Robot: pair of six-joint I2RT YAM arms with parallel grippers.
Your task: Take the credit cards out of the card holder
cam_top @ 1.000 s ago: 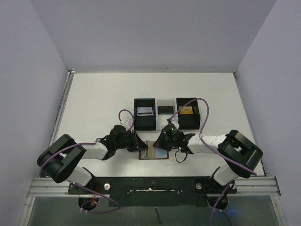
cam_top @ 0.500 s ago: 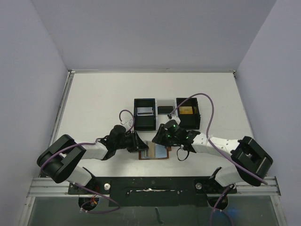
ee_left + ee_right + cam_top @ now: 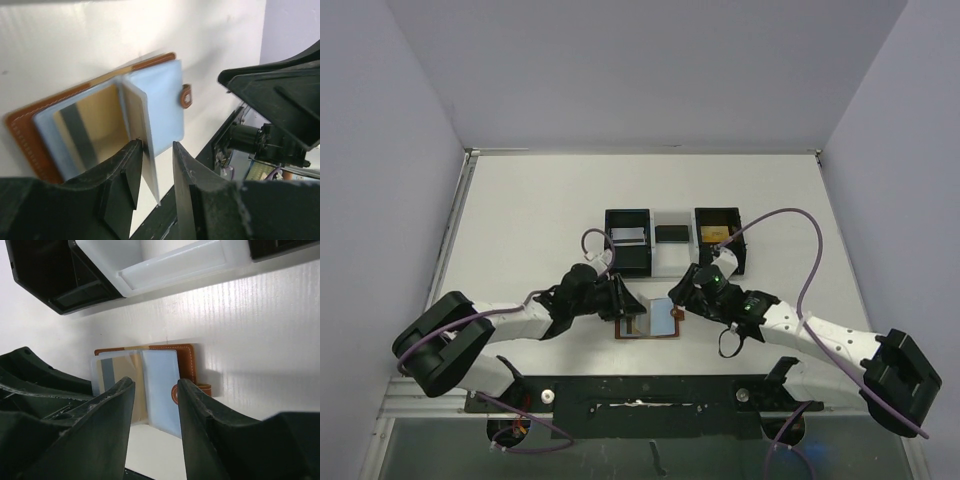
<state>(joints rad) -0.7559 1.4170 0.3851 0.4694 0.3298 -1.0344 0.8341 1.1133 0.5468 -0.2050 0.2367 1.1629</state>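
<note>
The card holder (image 3: 658,322) lies open on the table at the near edge, brown leather outside, blue-grey pockets inside. In the left wrist view the card holder (image 3: 20,134) shows a gold card (image 3: 97,120) with a dark stripe in one pocket. One pocket leaf (image 3: 150,165) stands upright between the fingers of my left gripper (image 3: 155,146); it leans on the left finger, with a gap to the right one. My right gripper (image 3: 155,383) hovers open just right of the holder (image 3: 186,359), nothing between its fingers. The snap tab (image 3: 175,393) pokes out at the holder's right edge.
A black-and-white three-compartment tray (image 3: 649,262) stands just behind the holder. It holds a pale card (image 3: 627,236) on the left, a dark card (image 3: 671,233) in the middle and a gold card (image 3: 717,234) on the right. The table's near edge runs right below the holder.
My right gripper has opened and drawn back to the right, off the holder. The left gripper's jaws have widened, and a pocket leaf now stands upright between them.
</note>
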